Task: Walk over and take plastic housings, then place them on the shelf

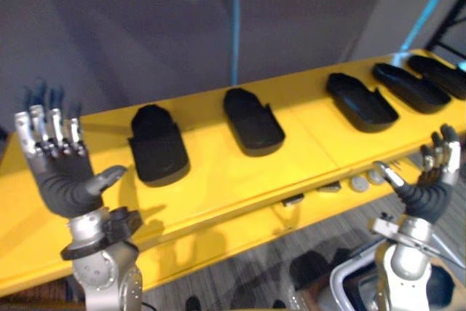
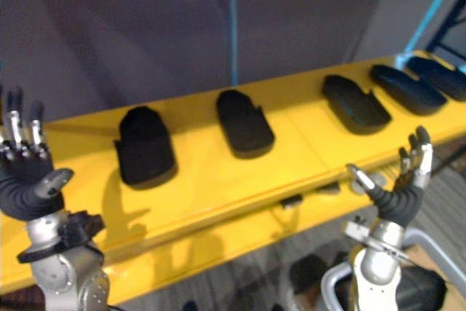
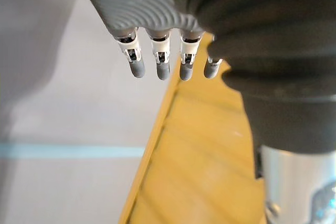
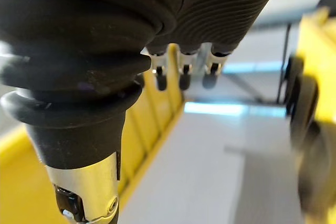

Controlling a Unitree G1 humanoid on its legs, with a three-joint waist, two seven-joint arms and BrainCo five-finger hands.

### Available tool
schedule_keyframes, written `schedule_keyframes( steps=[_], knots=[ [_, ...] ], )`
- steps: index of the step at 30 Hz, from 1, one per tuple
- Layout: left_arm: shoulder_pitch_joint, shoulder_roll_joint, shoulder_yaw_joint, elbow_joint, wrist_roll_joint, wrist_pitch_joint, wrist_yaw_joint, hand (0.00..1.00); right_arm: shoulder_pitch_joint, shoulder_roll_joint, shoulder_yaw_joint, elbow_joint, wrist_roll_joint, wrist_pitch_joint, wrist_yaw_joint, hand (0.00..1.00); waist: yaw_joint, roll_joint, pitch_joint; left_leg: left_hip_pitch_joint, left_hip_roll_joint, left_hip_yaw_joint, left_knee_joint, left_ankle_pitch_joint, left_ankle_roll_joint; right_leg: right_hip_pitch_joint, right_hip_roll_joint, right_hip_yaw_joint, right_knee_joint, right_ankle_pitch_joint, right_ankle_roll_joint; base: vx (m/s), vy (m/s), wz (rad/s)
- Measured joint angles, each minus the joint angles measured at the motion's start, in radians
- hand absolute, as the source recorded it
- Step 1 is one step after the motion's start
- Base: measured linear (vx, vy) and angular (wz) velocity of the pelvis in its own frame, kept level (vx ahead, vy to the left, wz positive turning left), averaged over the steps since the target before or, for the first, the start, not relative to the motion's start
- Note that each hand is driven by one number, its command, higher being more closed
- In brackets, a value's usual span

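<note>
Several black plastic housings lie in a row on a long yellow table (image 1: 218, 172). The nearest ones are a housing (image 1: 157, 143) at the left, a second housing (image 1: 252, 120) in the middle and a third housing (image 1: 360, 101) to the right, with more housings (image 1: 411, 87) at the far right end. My left hand (image 1: 64, 172) is raised at the table's near left edge, fingers straight and thumb out, holding nothing. My right hand (image 1: 429, 180) is raised at the near right edge, fingers relaxed, also empty. Both hands are apart from the housings.
Beyond the table is a grey wall with a pale blue line (image 1: 236, 20) running up it. Small round parts (image 1: 360, 181) sit on a lower ledge of the table's front. A dark frame (image 1: 451, 27) stands at the far right.
</note>
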State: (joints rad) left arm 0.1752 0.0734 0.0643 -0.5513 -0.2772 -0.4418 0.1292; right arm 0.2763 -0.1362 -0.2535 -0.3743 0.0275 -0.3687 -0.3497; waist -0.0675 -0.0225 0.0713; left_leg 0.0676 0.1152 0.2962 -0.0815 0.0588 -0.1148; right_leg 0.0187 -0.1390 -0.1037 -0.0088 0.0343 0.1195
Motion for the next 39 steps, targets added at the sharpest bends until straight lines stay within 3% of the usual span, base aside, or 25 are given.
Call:
schedule_keyframes(
  steps=[1, 2, 3, 4, 6, 7, 11, 13, 15, 17, 18, 20, 21, 23, 24, 25, 26, 28, 30, 34, 37, 39],
  knots=[
    [-0.001, 0.000, -0.005, 0.002, 0.000, 0.004, 0.000, 0.00, 0.001, 0.000, 0.000, -0.005, 0.000, 0.000, 0.001, 0.00, 0.000, 0.001, 0.001, 0.004, 0.001, 0.002, 0.000, -0.003, 0.000, -0.003, 0.002, 0.010, 0.000, 0.001, 0.000, 0.06, -0.020, -1.09],
    [-0.010, 0.001, -0.017, 0.012, 0.001, 0.017, 0.003, 0.00, -0.002, 0.000, 0.004, -0.026, 0.007, -0.007, 0.004, 0.00, 0.001, -0.013, 0.012, -0.011, 0.003, -0.019, 0.080, -0.055, -0.002, -0.021, 0.007, 0.064, 0.006, 0.009, -0.002, 0.06, -0.056, -0.91],
    [-0.014, 0.000, -0.018, 0.012, 0.003, 0.024, 0.010, 0.00, -0.010, -0.003, 0.008, -0.037, 0.020, -0.009, 0.011, 0.00, 0.009, -0.009, 0.018, -0.027, 0.008, -0.064, 0.149, -0.102, 0.007, -0.031, 0.013, 0.102, 0.014, 0.012, -0.004, 0.06, -0.184, -1.69],
    [-0.014, -0.001, -0.018, 0.013, 0.003, 0.036, 0.026, 0.00, -0.035, -0.021, 0.014, -0.051, 0.041, -0.019, 0.033, 0.00, 0.034, -0.001, 0.037, -0.056, 0.021, -0.187, 0.277, -0.202, 0.026, -0.045, 0.042, 0.185, 0.016, 0.017, -0.012, 0.01, -0.228, -1.88],
    [-0.014, -0.001, -0.018, 0.013, 0.012, 0.040, 0.046, 0.00, -0.065, -0.065, 0.019, -0.050, 0.069, -0.047, 0.067, 0.00, 0.050, 0.049, 0.049, -0.068, 0.038, -0.322, 0.388, -0.333, -0.009, -0.070, 0.089, 0.276, 0.013, 0.032, -0.006, -0.02, -0.132, -1.85],
    [-0.015, 0.002, -0.017, 0.015, 0.013, 0.040, 0.053, 0.00, -0.061, -0.066, 0.019, -0.047, 0.088, -0.061, 0.082, 0.00, 0.046, 0.051, 0.053, -0.070, 0.033, -0.306, 0.408, -0.358, -0.010, -0.078, 0.089, 0.303, 0.012, 0.036, -0.002, 0.00, 0.017, -1.25],
    [-0.022, 0.039, -0.019, 0.017, 0.021, 0.027, 0.087, 0.00, -0.071, -0.067, 0.024, -0.044, 0.126, -0.128, 0.154, 0.00, 0.027, 0.013, 0.056, -0.124, -0.014, -0.244, 0.405, -0.368, 0.019, -0.153, 0.023, 0.303, -0.007, 0.056, -0.005, -0.03, 0.092, -0.46],
    [-0.033, 0.065, -0.027, 0.028, 0.020, 0.009, 0.084, 0.00, -0.107, -0.080, 0.046, -0.024, 0.122, -0.132, 0.153, 0.00, 0.026, 0.004, 0.068, -0.143, -0.030, -0.253, 0.420, -0.363, 0.016, -0.171, 0.014, 0.299, 0.002, 0.076, 0.009, 0.07, 0.066, 0.10],
    [-0.067, 0.076, -0.070, 0.035, 0.018, -0.026, 0.063, 0.00, -0.133, -0.112, 0.075, 0.028, 0.122, -0.109, 0.148, 0.00, 0.030, 0.015, 0.092, -0.161, -0.028, -0.283, 0.470, -0.370, 0.012, -0.179, 0.022, 0.291, 0.040, 0.083, 0.034, 0.09, 0.037, 0.23],
    [-0.152, 0.078, -0.169, 0.030, 0.017, -0.082, 0.000, 0.00, -0.133, -0.119, 0.091, 0.076, 0.115, -0.049, 0.118, 0.00, 0.029, 0.044, 0.130, -0.168, -0.023, -0.318, 0.521, -0.383, 0.020, -0.204, 0.044, 0.291, 0.134, 0.081, 0.033, 0.01, 0.053, 0.09],
    [-0.175, 0.079, -0.199, 0.028, 0.019, -0.087, -0.019, 0.00, -0.111, -0.106, 0.089, 0.076, 0.116, -0.043, 0.111, 0.00, 0.027, 0.050, 0.135, -0.164, -0.018, -0.316, 0.529, -0.391, 0.022, -0.215, 0.053, 0.300, 0.164, 0.081, 0.033, -0.02, 0.115, -0.21],
    [-0.219, 0.090, -0.286, 0.031, 0.026, -0.086, -0.061, 0.00, -0.005, -0.050, 0.086, 0.057, 0.132, -0.049, 0.124, 0.00, 0.009, 0.047, 0.163, -0.115, 0.000, -0.295, 0.551, -0.436, 0.032, -0.212, 0.083, 0.330, 0.230, 0.081, 0.032, -0.03, 0.137, -0.54],
    [-0.218, 0.117, -0.314, 0.031, 0.056, -0.086, -0.067, 0.00, 0.068, -0.018, 0.087, 0.025, 0.154, -0.058, 0.161, 0.00, 0.000, 0.033, 0.173, -0.076, 0.000, -0.256, 0.555, -0.464, 0.044, -0.189, 0.083, 0.329, 0.224, 0.083, 0.030, -0.04, 0.116, -1.14],
    [-0.201, 0.149, -0.326, 0.031, 0.050, -0.075, -0.066, 0.00, 0.142, -0.022, 0.089, -0.014, 0.196, -0.119, 0.239, 0.00, -0.003, 0.010, 0.187, -0.047, -0.002, -0.188, 0.588, -0.496, 0.080, -0.177, 0.079, 0.289, 0.175, 0.147, -0.010, -0.13, 0.058, -1.46],
    [-0.205, 0.157, -0.330, 0.032, 0.051, -0.057, -0.062, 0.00, 0.144, -0.032, 0.096, -0.035, 0.214, -0.151, 0.276, 0.00, -0.007, 0.007, 0.192, -0.059, 0.008, -0.145, 0.597, -0.497, 0.103, -0.183, 0.088, 0.263, 0.088, 0.276, -0.038, -0.27, 0.057, -1.44],
    [-0.218, 0.155, -0.331, 0.038, 0.058, -0.043, -0.057, 0.00, 0.132, -0.033, 0.105, -0.046, 0.216, -0.172, 0.291, 0.00, -0.005, 0.018, 0.196, -0.076, 0.024, -0.094, 0.593, -0.485, 0.121, -0.196, 0.091, 0.249, 0.037, 0.352, -0.054, -0.34, 0.144, -1.35],
    [-0.238, 0.155, -0.331, 0.055, 0.060, -0.030, -0.055, 0.00, 0.114, -0.040, 0.119, -0.052, 0.215, -0.190, 0.300, 0.00, -0.005, 0.018, 0.197, -0.086, 0.030, -0.067, 0.587, -0.470, 0.135, -0.229, 0.076, 0.191, 0.113, 0.298, -0.085, -0.26, 0.204, -1.01],
    [-0.244, 0.157, -0.310, 0.064, 0.058, 0.010, -0.046, 0.00, 0.012, -0.078, 0.190, -0.043, 0.191, -0.195, 0.311, 0.00, 0.005, 0.025, 0.199, -0.084, 0.050, -0.003, 0.545, -0.424, 0.147, -0.264, 0.008, 0.075, 0.321, 0.149, -0.105, -0.27, 0.205, -0.92],
    [-0.242, 0.157, -0.292, 0.066, 0.056, 0.038, -0.046, 0.00, -0.106, -0.093, 0.258, 0.009, 0.154, -0.198, 0.305, 0.00, 0.034, 0.032, 0.196, -0.088, 0.081, 0.044, 0.497, -0.375, 0.148, -0.258, -0.065, 0.014, 0.453, 0.086, -0.110, -0.29, 0.088, -0.83],
    [-0.181, 0.162, -0.246, 0.070, 0.045, 0.045, -0.080, 0.00, -0.235, -0.098, 0.348, 0.092, 0.060, -0.163, 0.257, 0.00, 0.094, 0.018, 0.186, -0.139, 0.114, 0.085, 0.396, -0.268, 0.133, -0.201, -0.167, -0.040, 0.580, 0.052, -0.102, -0.18, -0.089, -0.44],
    [-0.115, 0.168, -0.185, 0.071, 0.040, 0.040, -0.103, 0.00, -0.303, -0.106, 0.416, 0.127, 0.032, -0.117, 0.210, 0.00, 0.141, -0.006, 0.171, -0.207, 0.147, 0.123, 0.381, -0.210, 0.102, -0.147, -0.198, -0.093, 0.541, 0.065, -0.104, 0.07, -0.246, -0.59],
    [-0.106, 0.201, -0.174, 0.070, 0.040, 0.029, -0.104, 0.00, -0.310, -0.105, 0.432, 0.140, 0.027, -0.094, 0.181, 0.00, 0.162, -0.045, 0.148, -0.284, 0.156, 0.129, 0.404, -0.185, 0.072, -0.128, -0.167, -0.121, 0.370, 0.331, -0.152, -0.03, -0.347, -0.56]
  ],
)
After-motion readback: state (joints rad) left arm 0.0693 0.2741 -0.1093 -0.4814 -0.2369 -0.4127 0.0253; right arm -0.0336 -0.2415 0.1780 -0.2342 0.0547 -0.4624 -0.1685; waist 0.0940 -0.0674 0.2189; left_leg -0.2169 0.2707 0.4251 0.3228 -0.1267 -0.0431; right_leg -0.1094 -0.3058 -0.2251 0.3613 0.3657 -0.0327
